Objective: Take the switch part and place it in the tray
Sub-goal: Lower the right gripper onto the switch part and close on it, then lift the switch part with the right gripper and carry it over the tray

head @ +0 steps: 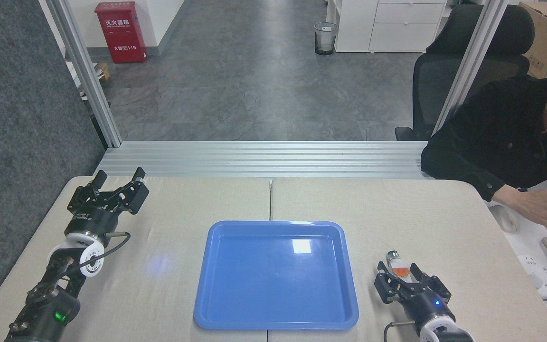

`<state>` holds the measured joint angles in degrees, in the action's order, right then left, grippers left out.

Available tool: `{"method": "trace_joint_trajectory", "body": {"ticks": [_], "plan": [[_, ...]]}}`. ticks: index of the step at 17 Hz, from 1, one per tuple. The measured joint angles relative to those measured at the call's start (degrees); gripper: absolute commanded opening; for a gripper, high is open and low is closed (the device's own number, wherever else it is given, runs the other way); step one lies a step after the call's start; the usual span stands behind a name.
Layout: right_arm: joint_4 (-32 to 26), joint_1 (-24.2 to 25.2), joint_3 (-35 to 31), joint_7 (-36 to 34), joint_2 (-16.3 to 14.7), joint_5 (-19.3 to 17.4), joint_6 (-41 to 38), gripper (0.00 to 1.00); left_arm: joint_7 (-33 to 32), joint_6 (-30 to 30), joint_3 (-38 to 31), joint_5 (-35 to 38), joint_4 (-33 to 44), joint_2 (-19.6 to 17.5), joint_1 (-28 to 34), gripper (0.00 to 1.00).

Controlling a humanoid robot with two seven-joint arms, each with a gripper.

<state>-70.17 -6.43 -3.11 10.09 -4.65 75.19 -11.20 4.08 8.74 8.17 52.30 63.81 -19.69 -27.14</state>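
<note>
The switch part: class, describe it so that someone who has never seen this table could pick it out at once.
Start at the big blue tray in the middle of the beige table. Look just past its right edge, at the front, where the right gripper has its jaws around the switch part. It is the only small thing there: a white block with an orange middle and a dark cap at its far end.
</note>
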Motion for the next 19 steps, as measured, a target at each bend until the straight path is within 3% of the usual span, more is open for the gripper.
{"method": "trace_joint_trajectory", "body": {"ticks": [2, 9, 15, 17, 19], "plan": [[1.04, -0.24, 0.57, -0.26, 0.13, 0.26, 0.13, 0.00, 0.00, 0.00, 0.00, 0.00, 0.00, 0.00, -0.01, 1.00], [2.56, -1.93, 0.76, -2.07, 0.46, -0.81, 0.96, 0.00, 0.00, 0.00, 0.00, 0.00, 0.00, 0.00, 0.01, 1.00], [-4.76, -6.40, 3.01, -3.33, 1.97, -5.17, -0.66, 0.00, 0.00, 0.00, 0.00, 0.00, 0.00, 0.00, 0.00, 1.00], [-7.42, -6.82, 5.79, -0.43, 3.21, -4.57, -1.92, 0.00, 0.00, 0.00, 0.00, 0.00, 0.00, 0.00, 0.01, 1.00], [-8.83, -6.19, 8.26, 3.79, 4.12, -1.33, -2.35, 0.00, 0.00, 0.00, 0.00, 0.00, 0.00, 0.00, 0.02, 1.00]]}}
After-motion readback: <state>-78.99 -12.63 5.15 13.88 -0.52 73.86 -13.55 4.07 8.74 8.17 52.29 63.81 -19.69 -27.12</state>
